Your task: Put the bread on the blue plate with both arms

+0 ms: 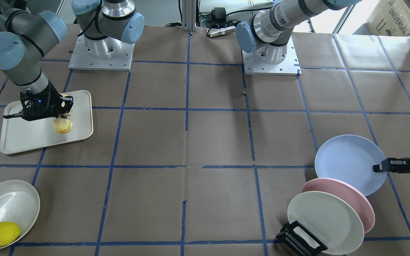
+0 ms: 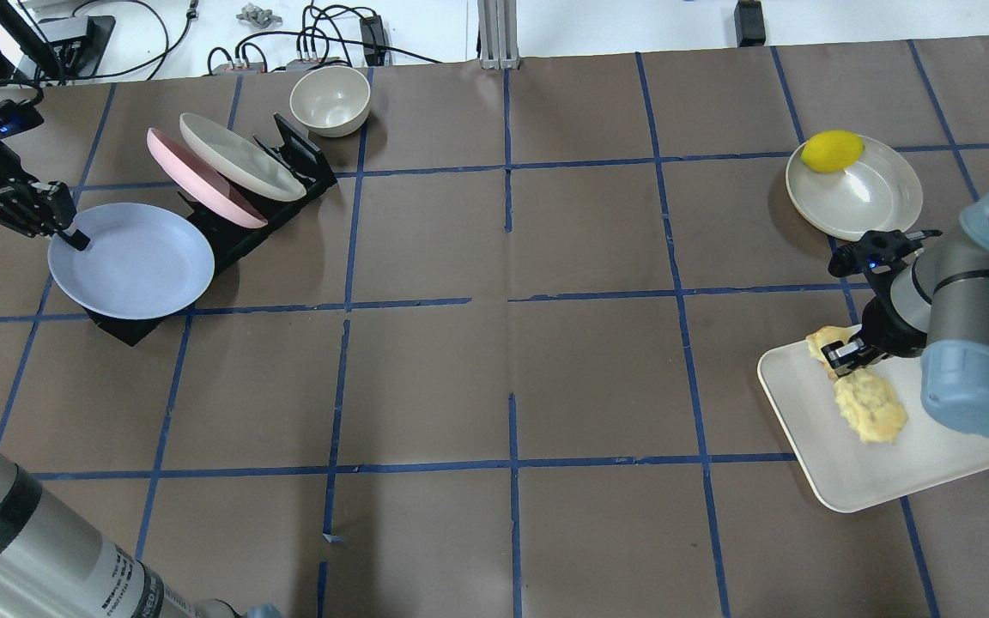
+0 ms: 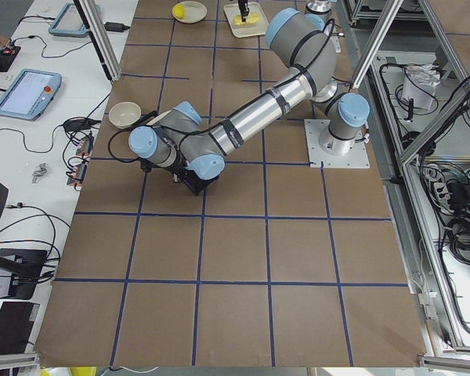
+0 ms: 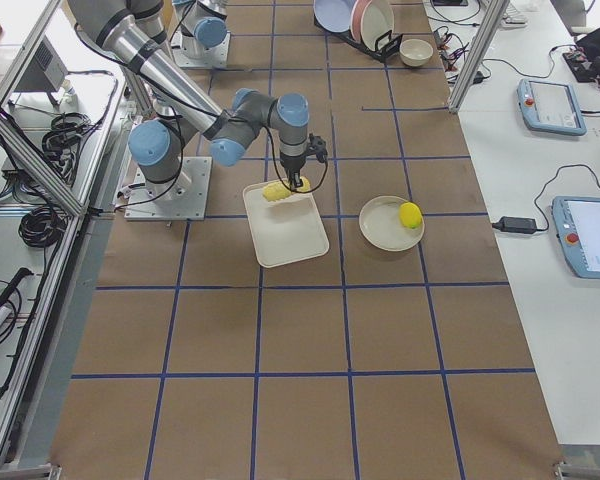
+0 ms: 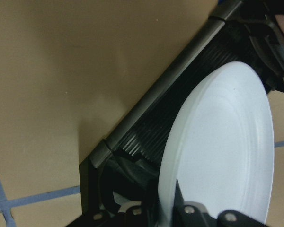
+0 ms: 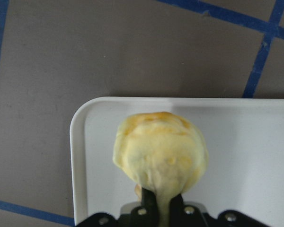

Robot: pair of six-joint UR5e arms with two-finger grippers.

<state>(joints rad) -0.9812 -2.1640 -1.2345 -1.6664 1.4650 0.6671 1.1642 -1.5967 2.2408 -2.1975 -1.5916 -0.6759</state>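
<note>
1. Bumpy pale-yellow loaf of bread [image 2: 868, 403]. At the white rectangular tray [image 2: 889, 485] at the right end of the brown-papered desk [image 2: 512, 360]. Overhead it lies lengthwise, with the right hand [image 2: 842, 354] across it near one golden-brown end. Only the right wrist view shows the fingers pinched narrow on the loaf, seen end-on at the tray's corner. Whether it hangs clear of the tray or still rests on it, I cannot tell.

2. Round pale lavender-blue plate [image 2: 130, 262]. Tilted in the end slot of the black ribbed rack [image 2: 241, 245], next to the pink plate [image 2: 203, 178] and the cream-white plate [image 2: 241, 157]. Overhead, the left hand [image 2: 74, 233] meets its outer rim. Only the left wrist view shows that rim passing between the closed fingers.

3. Right arm [image 2: 975, 343]. Elbow folded, wrist pointing down at the tray.

4. Left arm [image 3: 258, 110]. Stretched long and low, hand pointing mostly down.

5. Smooth yellow lemon [image 2: 832, 150]. In a shallow cream dish [image 2: 876, 202] near the tray.
</note>
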